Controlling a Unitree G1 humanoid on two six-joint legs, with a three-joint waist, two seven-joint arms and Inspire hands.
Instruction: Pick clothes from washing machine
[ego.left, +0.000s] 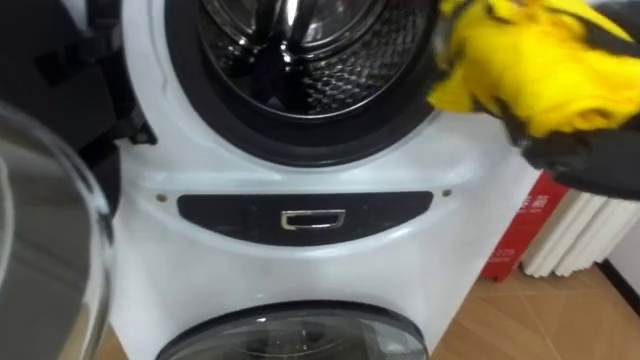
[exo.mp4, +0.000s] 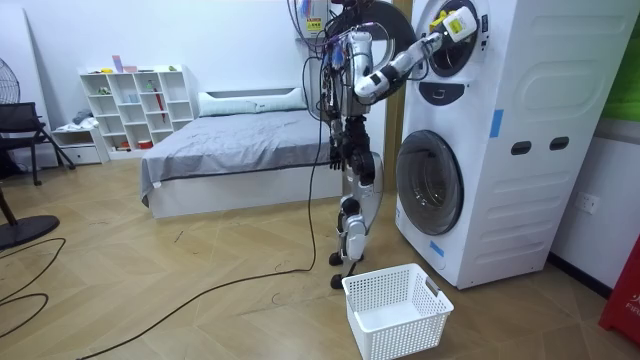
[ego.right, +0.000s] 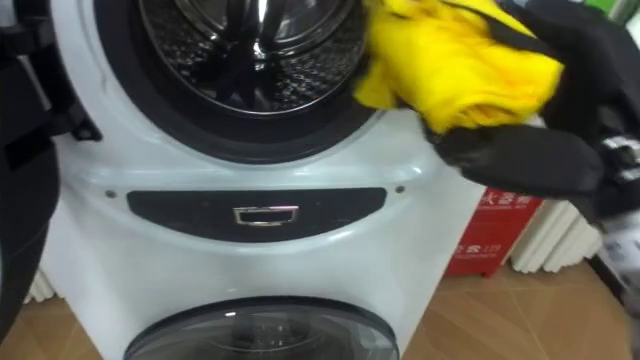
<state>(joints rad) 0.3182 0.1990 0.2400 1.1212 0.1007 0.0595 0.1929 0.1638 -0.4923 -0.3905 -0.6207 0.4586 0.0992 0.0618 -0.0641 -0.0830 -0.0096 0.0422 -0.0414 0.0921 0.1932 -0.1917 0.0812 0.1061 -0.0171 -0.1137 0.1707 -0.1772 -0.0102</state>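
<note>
Yellow cloth (ego.left: 530, 70) bunched at right rim of upper drum (ego.left: 300, 50) of washing machine (ego.left: 300, 250), mostly outside opening. My right hand (ego.right: 520, 160) clenched round it from below. Left hand (exo.mp4: 341, 152) low by hip in room view; can't tell its fingers. Drum part I see: bare metal, no other clothes. I judge pull-out nearly done. Left to do: lower cloth to white basket (exo.mp4: 395, 310) on floor by robot's feet, let go.

Crumpled yellow cloth (ego.left: 530, 70) beside washer drum (ego.left: 300, 60)
</note>
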